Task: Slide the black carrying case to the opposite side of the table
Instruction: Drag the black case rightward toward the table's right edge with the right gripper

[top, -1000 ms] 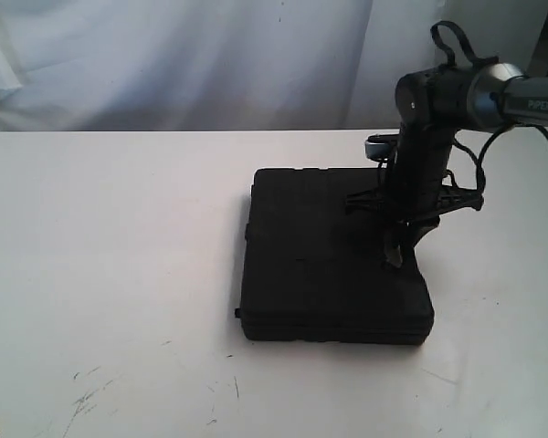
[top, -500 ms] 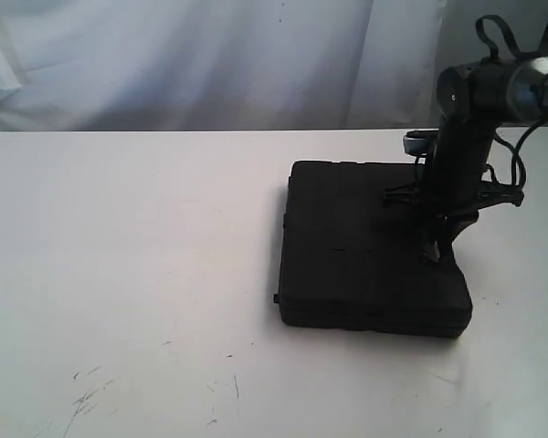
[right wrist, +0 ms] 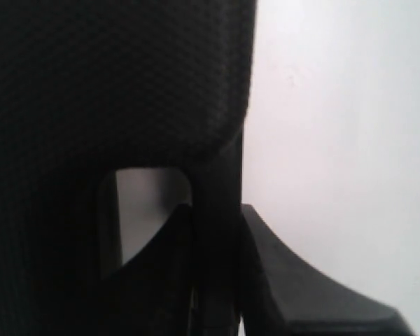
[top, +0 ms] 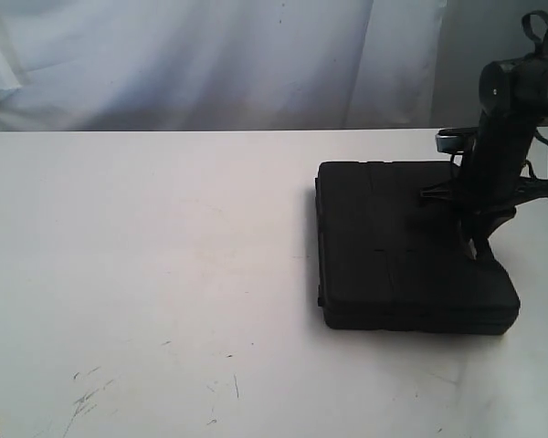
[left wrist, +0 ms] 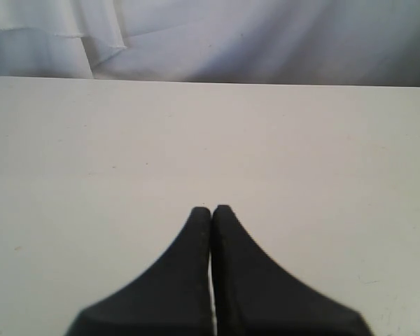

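The flat black case (top: 402, 246) lies on the white table (top: 146, 255), at the right side of the exterior view. My right gripper (top: 482, 248) points down at the case's right edge. In the right wrist view the case (right wrist: 112, 77) fills most of the picture. The bar of its cut-out handle (right wrist: 220, 175) stands between the two fingers of my right gripper (right wrist: 217, 217), which is shut on it. One finger sits inside the cut-out, the other outside. My left gripper (left wrist: 211, 210) is shut and empty above bare table (left wrist: 196, 140); it does not show in the exterior view.
A white curtain (top: 210, 64) hangs behind the table's far edge. Faint dark scuff marks (top: 87, 397) mark the near left of the tabletop. The case's right edge lies close to the right border of the exterior view.
The case and my right gripper have moved together to the right across the table. The left side of the tabletop now lies bare.
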Tool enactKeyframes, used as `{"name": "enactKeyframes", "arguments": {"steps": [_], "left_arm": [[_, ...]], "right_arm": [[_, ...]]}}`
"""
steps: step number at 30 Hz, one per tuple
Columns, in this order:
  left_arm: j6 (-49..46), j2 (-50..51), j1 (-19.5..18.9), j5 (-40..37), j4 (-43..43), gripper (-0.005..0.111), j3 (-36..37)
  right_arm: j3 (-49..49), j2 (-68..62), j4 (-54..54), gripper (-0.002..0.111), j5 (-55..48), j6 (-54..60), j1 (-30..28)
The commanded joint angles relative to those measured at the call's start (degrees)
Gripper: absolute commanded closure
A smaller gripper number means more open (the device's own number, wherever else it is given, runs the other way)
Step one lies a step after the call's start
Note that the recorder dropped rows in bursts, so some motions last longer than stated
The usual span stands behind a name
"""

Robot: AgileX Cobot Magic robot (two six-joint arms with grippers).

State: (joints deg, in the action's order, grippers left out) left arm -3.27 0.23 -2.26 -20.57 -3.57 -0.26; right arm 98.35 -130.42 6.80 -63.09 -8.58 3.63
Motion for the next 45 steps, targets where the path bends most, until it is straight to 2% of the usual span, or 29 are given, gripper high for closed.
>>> {"name": "enactKeyframes", "arguments": {"steps": [1, 19, 24, 34, 45], "left_arm": [[-0.2, -0.2, -0.1, 1.0, -0.1, 0.107, 0.3], [-0.2, -0.2, -0.1, 1.0, -0.1, 0.107, 0.3], [-0.2, -0.2, -0.1, 1.0, -0.1, 0.107, 0.3], [-0.2, -0.2, -0.1, 1.0, -0.1, 0.107, 0.3], [-0.2, -0.2, -0.1, 1.0, -0.1, 0.107, 0.3]], "right_arm": [[-0.1, 0.6, 3.4, 0.108, -1.2, 2.0, -1.3], [-0.2, 1.5, 3.8, 0.108, -1.2, 3.1, -3.6], [-3.8, 1.6, 3.6, 0.108, -0.1, 1.2, -3.6], [-4.2, 3.0, -3.9, 0.108, 3.1, 4.1, -3.6], [-4.2, 3.0, -4.7, 0.108, 3.6, 4.7, -3.0]]}}
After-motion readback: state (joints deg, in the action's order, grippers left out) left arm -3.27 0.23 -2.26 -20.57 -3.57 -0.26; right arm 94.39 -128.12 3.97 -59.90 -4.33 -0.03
